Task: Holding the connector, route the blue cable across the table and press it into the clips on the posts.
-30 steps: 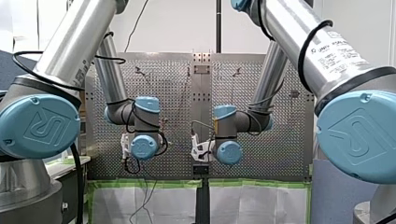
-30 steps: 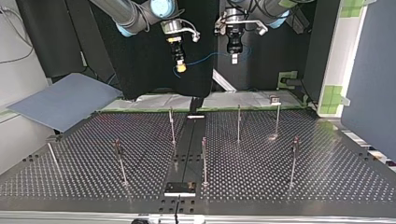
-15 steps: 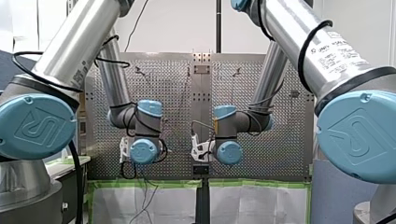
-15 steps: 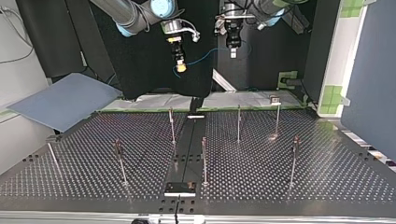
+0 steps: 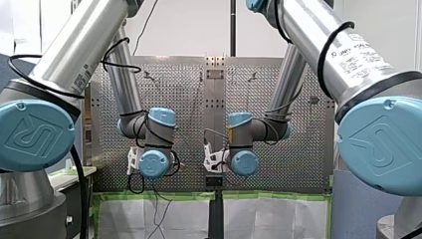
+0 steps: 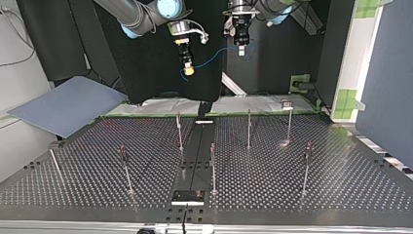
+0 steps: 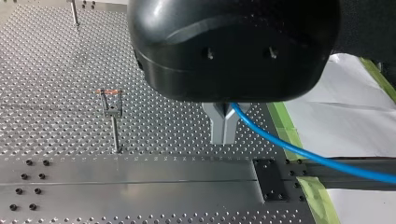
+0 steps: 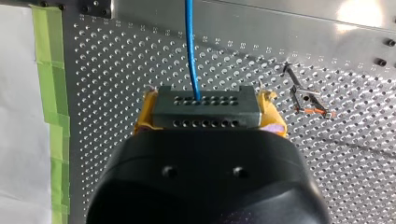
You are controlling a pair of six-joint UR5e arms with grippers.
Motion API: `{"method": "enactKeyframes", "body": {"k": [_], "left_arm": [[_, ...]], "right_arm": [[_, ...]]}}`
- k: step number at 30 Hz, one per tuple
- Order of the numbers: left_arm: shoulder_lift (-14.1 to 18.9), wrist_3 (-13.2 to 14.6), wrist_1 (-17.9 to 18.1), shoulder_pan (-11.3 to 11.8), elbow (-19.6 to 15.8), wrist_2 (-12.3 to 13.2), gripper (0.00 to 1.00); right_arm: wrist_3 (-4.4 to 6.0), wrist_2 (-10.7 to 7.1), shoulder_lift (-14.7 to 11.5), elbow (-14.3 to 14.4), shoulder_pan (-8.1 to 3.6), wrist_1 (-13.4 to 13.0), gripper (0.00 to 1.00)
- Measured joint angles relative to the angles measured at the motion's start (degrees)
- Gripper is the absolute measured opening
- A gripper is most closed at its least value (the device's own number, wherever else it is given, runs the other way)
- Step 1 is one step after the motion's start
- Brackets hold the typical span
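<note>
In the top view both grippers hang high above the far edge of the perforated table (image 6: 292, 185). My right gripper (image 6: 188, 69), with yellow pads, is shut on a dark grey connector (image 8: 205, 119). The blue cable (image 8: 190, 46) leaves the connector's face and sags across (image 6: 214, 54) to my left gripper (image 6: 241, 50). The left gripper's (image 7: 224, 135) metal fingers are shut on the cable (image 7: 303, 154), which trails off sideways. Several thin posts with clips stand on the table, among them ones near the middle (image 6: 213, 168) and beside the centre strip (image 6: 179, 131). In the front view both grippers show beside the wrists.
A grey-blue board (image 6: 68, 105) leans at the top view's left. Green tape and white paper (image 6: 253, 105) line the table's far edge. A dark panel (image 6: 389, 73) stands at that view's right. A clipped post (image 7: 111, 109) rises below my left gripper, another clip (image 8: 306, 102) beside my right.
In the top view my left gripper has risen and shifted slightly toward my right gripper, carrying the cable with it. My right arm has stayed still.
</note>
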Motion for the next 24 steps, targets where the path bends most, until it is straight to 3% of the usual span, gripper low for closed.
{"method": "enactKeyframes", "body": {"k": [7, 13, 17, 24], "left_arm": [[0.36, -0.84, -0.85, -0.18, 0.69, -0.19, 0.00], [2.95, -3.61, -3.61, 0.47, 3.41, -1.51, 0.00], [4.98, -4.45, -5.66, 1.80, 5.47, -3.38, 0.00], [8.74, -3.09, -9.41, 5.36, 9.19, -7.10, 0.00]], "right_arm": [[0.36, 0.60, 0.14, -0.47, -0.34, 0.61, 0.00], [2.16, 2.15, -1.80, -2.75, 1.24, 2.98, 0.00], [2.43, 0.98, -3.70, -4.67, 2.49, 4.90, 0.00], [2.83, -2.55, -7.36, -8.34, 2.74, 8.56, 0.00]]}}
